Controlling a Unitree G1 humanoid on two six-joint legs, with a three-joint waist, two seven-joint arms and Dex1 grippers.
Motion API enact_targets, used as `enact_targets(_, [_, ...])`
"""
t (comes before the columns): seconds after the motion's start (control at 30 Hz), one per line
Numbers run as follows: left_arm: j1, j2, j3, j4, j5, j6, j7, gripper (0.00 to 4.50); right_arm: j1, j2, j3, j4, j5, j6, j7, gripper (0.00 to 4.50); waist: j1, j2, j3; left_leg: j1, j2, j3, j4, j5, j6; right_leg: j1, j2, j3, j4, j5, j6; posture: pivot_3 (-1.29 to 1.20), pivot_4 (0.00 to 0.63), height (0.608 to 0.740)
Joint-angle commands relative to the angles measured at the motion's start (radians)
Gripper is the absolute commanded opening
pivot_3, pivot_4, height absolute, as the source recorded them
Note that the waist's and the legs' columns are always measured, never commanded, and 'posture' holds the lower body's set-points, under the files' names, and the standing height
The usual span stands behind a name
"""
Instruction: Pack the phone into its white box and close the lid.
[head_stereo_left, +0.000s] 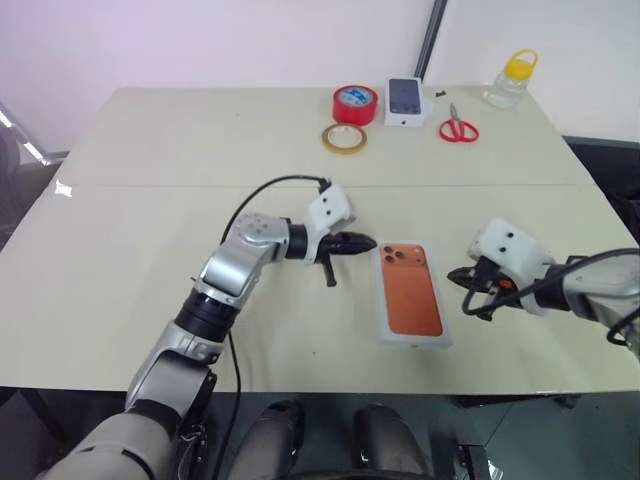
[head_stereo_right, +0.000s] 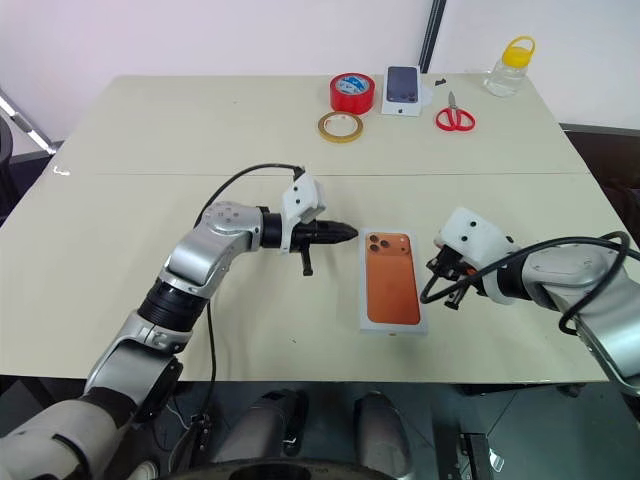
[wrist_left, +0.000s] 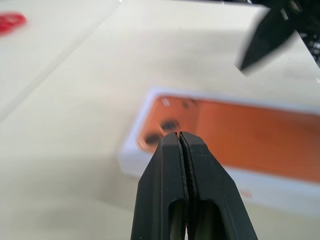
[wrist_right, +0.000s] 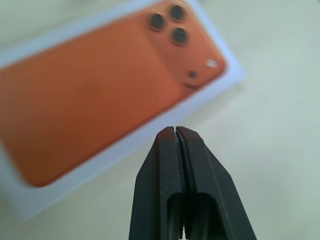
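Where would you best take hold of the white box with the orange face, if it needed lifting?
Probably across the white box at mid-length, on its long side walls, coming down from above: it lies flat on the table, and its width is the narrower span.

Beige table, lidded white box, 2 tape rolls, scissors

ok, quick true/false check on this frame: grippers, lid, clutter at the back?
1. The left gripper and the right gripper are both shut and hold nothing. True.
2. The red scissors lie beside the lid. False: they lie at the far edge, near the small white box.
3. The lid lies between the grippers, orange print up. True.
4. The red tape roll sits on top of the tan tape roll. False: they sit side by side.
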Motion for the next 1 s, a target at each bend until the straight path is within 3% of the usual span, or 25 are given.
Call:
enact_targets(0.03, [-0.037, -0.019, -0.078, 0.069, 0.077, -0.075, 0.015, 0.07, 0.057, 0.016, -0.036, -0.091, 0.05, -0.022, 0.034, 0.05, 0.003, 0.0, 0.0, 0.0, 0.0, 0.0, 0.0, 0.0, 0.0, 0.0, 0.0, 0.0, 0.0, 0.0, 0.0, 0.0, 0.15, 0.74])
enact_targets(0.37, [-0.035, -0.07, -0.231, 0.227, 0.232, -0.214, 0.019, 0.07, 0.191, 0.044, 0.061, -0.122, -0.014, -0.009, -0.05, 0.05, 0.008, -0.001, -0.001, 0.0, -0.001, 0.0, 0.001, 0.0, 0.0, 0.001, 0.0, 0.0, 0.0, 0.0, 0.0, 0.0, 0.15, 0.74])
enact_targets(0.47, [-0.034, -0.094, -0.186, 0.222, 0.205, -0.206, 0.044, 0.07, 0.182, 0.056, 0.039, -0.103, -0.022, -0.02, -0.069, 0.05, 0.008, -0.001, -0.001, 0.001, 0.0, 0.0, 0.001, 0.0, 0.001, 0.002, 0.0, 0.0, -0.001, 0.0, 0.0, 0.0, 0.15, 0.74])
enact_targets(0.6, [-0.076, -0.104, 0.002, 0.206, 0.105, -0.181, 0.131, 0.07, 0.1, 0.141, -0.043, -0.041, -0.047, -0.125, -0.134, 0.05, 0.002, -0.003, 0.001, 0.0, -0.001, 0.0, 0.002, -0.001, 0.001, 0.001, 0.0, 0.0, 0.0, 0.0, 0.001, 0.0, 0.15, 0.74])
enact_targets(0.83, [-0.039, 0.082, 0.203, 0.14, 0.083, -0.15, 0.238, 0.07, -0.087, 0.252, -0.158, 0.219, 0.0, -0.191, -0.147, 0.05, -0.015, -0.002, 0.0, 0.0, 0.0, 0.0, 0.001, 0.0, 0.0, 0.0, 0.0, 0.001, 0.001, 0.001, 0.001, 0.0, 0.15, 0.74])
enact_targets(1.0, [0.203, 0.247, 0.335, -0.059, 0.051, -0.077, 0.26, 0.07, -0.167, 0.27, -0.139, 0.404, -0.016, -0.275, -0.081, 0.05, -0.023, -0.001, 0.0, 0.0, 0.0, 0.0, 0.0, 0.0, 0.0, -0.001, 0.0, 0.002, 0.001, 0.001, 0.001, 0.0, 0.15, 0.74])
